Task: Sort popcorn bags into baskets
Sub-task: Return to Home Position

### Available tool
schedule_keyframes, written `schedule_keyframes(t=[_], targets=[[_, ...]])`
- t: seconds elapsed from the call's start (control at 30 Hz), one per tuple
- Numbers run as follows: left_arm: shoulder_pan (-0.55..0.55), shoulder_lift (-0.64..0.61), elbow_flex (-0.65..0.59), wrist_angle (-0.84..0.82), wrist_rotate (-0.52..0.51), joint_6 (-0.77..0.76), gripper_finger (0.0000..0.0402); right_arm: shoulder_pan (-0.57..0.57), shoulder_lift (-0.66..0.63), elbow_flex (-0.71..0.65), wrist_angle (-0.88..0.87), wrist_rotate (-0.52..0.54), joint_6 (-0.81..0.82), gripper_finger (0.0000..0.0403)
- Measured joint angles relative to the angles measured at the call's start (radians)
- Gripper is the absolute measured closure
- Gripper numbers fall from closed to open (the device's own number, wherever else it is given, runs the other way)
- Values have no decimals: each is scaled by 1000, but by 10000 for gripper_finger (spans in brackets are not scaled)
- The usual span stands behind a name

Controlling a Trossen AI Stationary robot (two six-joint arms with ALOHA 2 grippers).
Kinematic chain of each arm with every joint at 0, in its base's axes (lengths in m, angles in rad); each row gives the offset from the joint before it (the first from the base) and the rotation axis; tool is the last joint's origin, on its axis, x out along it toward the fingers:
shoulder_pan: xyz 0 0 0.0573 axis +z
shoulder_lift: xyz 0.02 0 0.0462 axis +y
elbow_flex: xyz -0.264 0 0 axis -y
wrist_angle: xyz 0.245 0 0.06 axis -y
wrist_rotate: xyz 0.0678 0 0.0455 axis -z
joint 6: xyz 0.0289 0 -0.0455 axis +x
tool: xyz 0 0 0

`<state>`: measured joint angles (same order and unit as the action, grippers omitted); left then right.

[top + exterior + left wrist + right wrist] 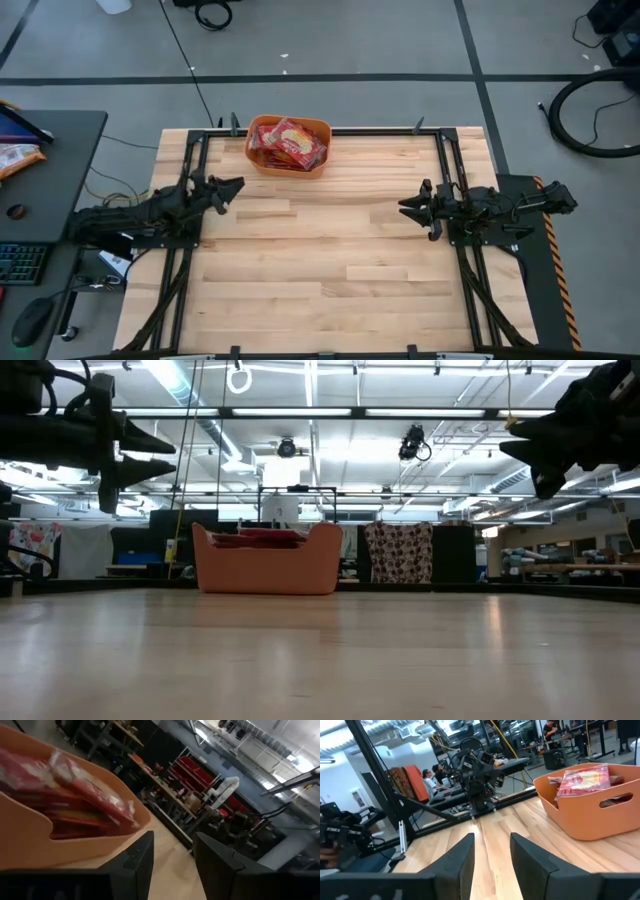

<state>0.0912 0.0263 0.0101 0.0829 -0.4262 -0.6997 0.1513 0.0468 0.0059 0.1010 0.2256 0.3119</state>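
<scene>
The red popcorn bags (290,143) lie heaped in the orange basket (290,171), overlapping at different angles, the top ones rising just above the rim in the low view (268,536). The basket (266,570) stands at the far edge of the wooden surface (330,250), a little left of centre and nearer the left arm. No bag shows on the bare wood around it. The left claw (233,194) is at the left side of the surface, near the basket but apart from it, pointing inward; its 2 fingers (135,865) are spread with nothing between them, and its wrist view looks over the basket wall (30,840) at the bags (75,790). The right claw (410,210) is at the right side, well apart from the basket, facing the left one, its fingers (460,860) likewise spread and empty. In the low view both claws, left (165,455) and right (515,450), are raised clear of the wood.
</scene>
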Motion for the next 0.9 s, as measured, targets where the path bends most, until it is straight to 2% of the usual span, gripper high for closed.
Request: schedule_keyframes(t=[0.07, 0.1, 0.2, 0.27, 0.4, 0.9], targets=[[0, 1, 0, -8, -15, 36, 261, 0, 3, 0, 0, 0, -1, 272], [0, 11, 0, -9, -19, 103, 261, 0, 3, 0, 3, 0, 0, 272], [1, 34, 1, -11, -19, 460, 261, 0, 3, 0, 3, 0, 0, 272], [1, 44, 1, -12, -20, 641, 260, 0, 3, 0, 3, 0, 2, 272], [1, 47, 0, -9, -20, 838, 260, 0, 3, 0, 3, 0, 1, 272], [1, 46, -1, 14, -24, 868, 260, 0, 4, 0, 3, 0, 2, 272]])
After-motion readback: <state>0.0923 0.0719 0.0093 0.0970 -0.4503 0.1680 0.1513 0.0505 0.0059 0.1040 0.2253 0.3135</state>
